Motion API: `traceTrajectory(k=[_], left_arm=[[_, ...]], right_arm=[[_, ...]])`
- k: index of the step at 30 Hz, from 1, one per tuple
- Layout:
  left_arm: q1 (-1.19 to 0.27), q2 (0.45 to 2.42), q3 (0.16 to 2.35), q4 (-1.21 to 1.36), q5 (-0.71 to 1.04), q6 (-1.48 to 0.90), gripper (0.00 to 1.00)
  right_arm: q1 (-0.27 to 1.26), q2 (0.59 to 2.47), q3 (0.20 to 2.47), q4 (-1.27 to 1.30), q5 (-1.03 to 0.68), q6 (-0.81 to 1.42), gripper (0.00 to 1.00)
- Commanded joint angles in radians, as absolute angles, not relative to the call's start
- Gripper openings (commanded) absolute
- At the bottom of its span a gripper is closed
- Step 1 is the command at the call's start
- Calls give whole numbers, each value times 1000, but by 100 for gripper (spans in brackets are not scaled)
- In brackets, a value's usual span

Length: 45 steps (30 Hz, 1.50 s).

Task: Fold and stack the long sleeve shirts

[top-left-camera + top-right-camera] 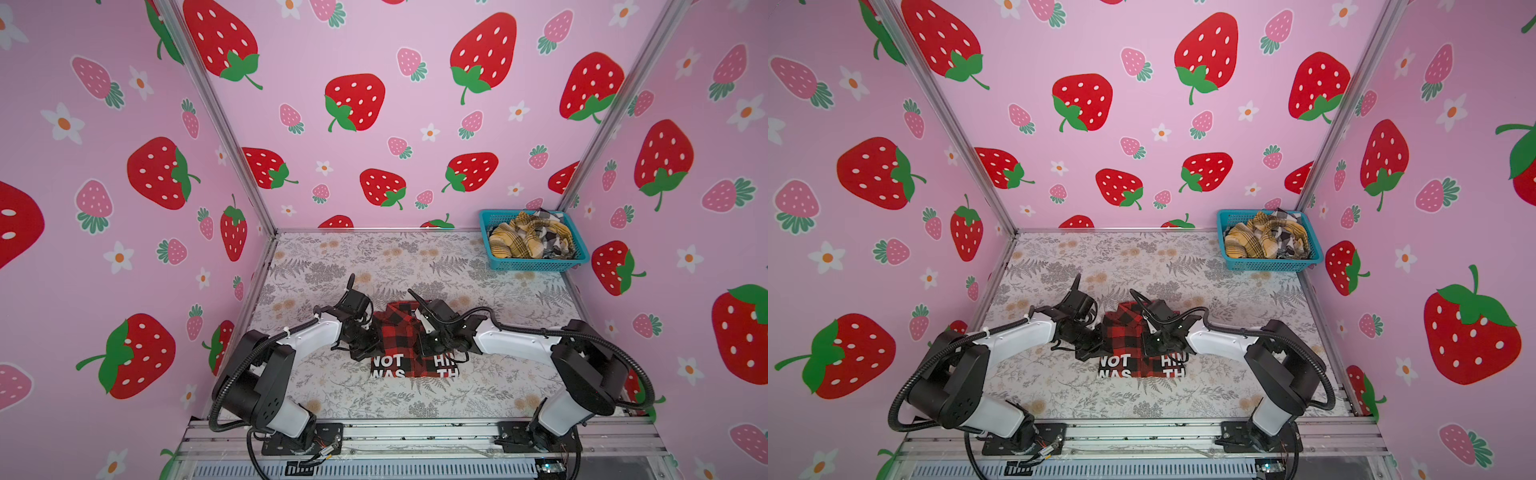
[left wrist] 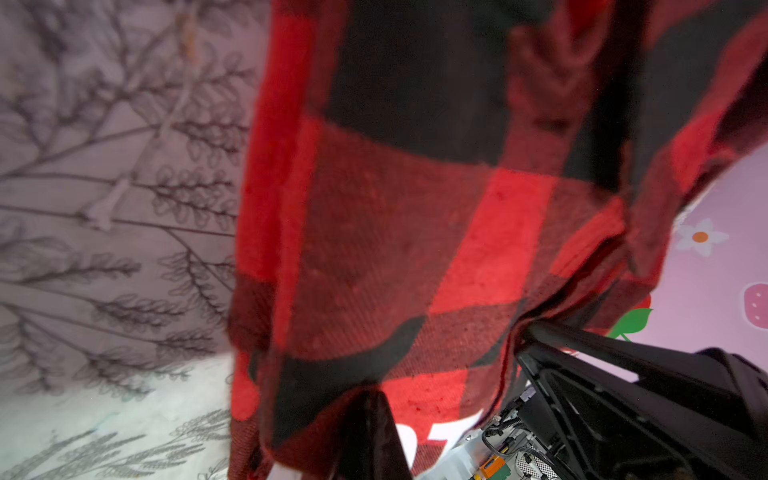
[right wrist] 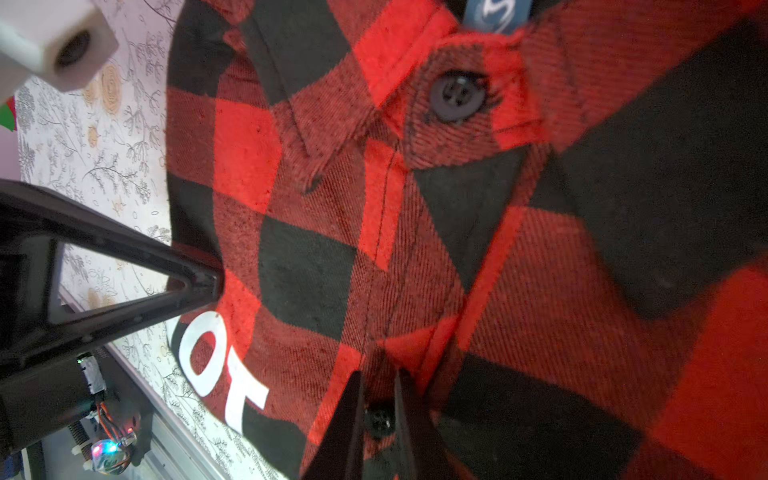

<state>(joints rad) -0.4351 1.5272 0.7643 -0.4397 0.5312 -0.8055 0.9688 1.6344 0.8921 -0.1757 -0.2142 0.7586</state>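
A red-and-black check long sleeve shirt (image 1: pixel 397 332) (image 1: pixel 1125 332) lies folded at the middle of the table, its white lettering at the front edge. My left gripper (image 1: pixel 365 349) (image 2: pixel 370 399) is shut on the shirt's left edge, and the cloth (image 2: pixel 395 232) hangs raised across the left wrist view. My right gripper (image 1: pixel 424 343) (image 3: pixel 380 374) presses onto the button placket from the right. Its jaws are pinched close on a ridge of cloth (image 3: pixel 415 349) beside a black button (image 3: pixel 379 419). A mustard plaid shirt (image 1: pixel 515 241) and a black-and-white plaid shirt (image 1: pixel 552 237) lie crumpled in the basket.
The turquoise mesh basket (image 1: pixel 536 264) (image 1: pixel 1271 264) stands at the back right corner of the fern-print table (image 1: pixel 332 257). Pink strawberry walls close in three sides. An aluminium rail (image 1: pixel 415 432) with both arm bases runs along the front.
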Motion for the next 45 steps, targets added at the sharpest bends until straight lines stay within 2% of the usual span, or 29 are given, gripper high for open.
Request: traceTrajectory(k=[1, 6, 9, 14, 19, 21, 26, 34, 39, 41, 45], left_arm=[[-437, 1546, 752, -429, 508, -799, 0], [-438, 1540, 777, -444, 513, -787, 0], [-437, 1493, 850, -511, 487, -757, 13], [-413, 1474, 976, -615, 425, -694, 15], [-329, 1522, 1009, -622, 449, -679, 20], [-309, 1535, 1002, -584, 477, -696, 19], [-331, 1615, 1074, -506, 569, -759, 8], [-387, 1758, 1211, -441, 618, -801, 7], [-412, 1815, 1222, -414, 631, -815, 7], [-426, 1842, 1214, -409, 636, -819, 2], [-449, 1868, 1172, -377, 639, -835, 0]], right_arm=[[976, 1626, 898, -201, -198, 761, 18], [969, 1558, 950, -278, -124, 737, 21], [940, 1516, 953, -307, -99, 729, 23], [863, 1490, 928, -316, -118, 711, 23], [791, 1498, 919, -311, -166, 700, 23], [773, 1511, 928, -324, -181, 693, 23], [759, 1549, 1013, -372, -199, 664, 22], [741, 1686, 1142, -399, -202, 618, 20], [739, 1733, 1137, -368, -219, 611, 19], [738, 1749, 1134, -365, -222, 606, 19], [735, 1772, 1123, -351, -222, 597, 19]])
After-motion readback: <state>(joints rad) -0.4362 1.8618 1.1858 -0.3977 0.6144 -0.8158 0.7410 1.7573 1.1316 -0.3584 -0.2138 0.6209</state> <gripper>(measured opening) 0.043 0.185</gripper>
